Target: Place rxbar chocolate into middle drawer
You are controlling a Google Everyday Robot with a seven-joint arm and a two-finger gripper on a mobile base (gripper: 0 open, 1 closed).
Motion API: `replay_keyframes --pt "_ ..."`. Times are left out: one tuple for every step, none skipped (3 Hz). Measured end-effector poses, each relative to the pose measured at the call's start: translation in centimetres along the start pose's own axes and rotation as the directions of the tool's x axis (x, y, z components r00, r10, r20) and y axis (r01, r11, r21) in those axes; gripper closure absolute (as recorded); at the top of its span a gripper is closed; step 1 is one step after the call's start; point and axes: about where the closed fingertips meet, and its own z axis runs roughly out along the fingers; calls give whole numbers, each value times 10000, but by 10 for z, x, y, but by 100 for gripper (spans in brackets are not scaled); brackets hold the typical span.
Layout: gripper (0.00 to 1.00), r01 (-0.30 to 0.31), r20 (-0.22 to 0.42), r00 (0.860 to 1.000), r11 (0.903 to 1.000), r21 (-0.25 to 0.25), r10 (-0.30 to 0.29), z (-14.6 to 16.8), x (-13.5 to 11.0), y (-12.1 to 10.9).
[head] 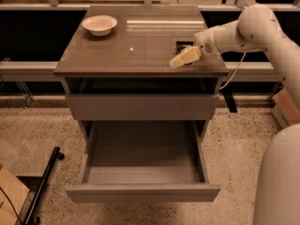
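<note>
The rxbar chocolate [183, 44] is a small black-wrapped bar lying flat on the right side of the cabinet top [117, 55]. My gripper [181, 60] with its cream-coloured tip reaches in from the right on the white arm and hangs just in front of the bar, covering its near end. It holds nothing that I can see. The middle drawer [143, 146] is pulled out wide below, with a bare grey floor. The drawer front above it [140, 107] is pushed in.
A white bowl [99, 24] stands at the back left of the cabinet top. A black pole [44, 182] lies on the speckled floor at the lower left. The robot's white body [279, 182] fills the lower right. A cardboard box [286, 107] sits at the right.
</note>
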Motion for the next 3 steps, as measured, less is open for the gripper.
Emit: replay_keyframes --pt "0 -105 27 9999 9999 -17 105 23 5 -16" --pt "0 -163 -14 9999 9998 -108 163 37 9 -21" --pt "18 -178 -84 9998 9997 -144 176 40 12 -22"
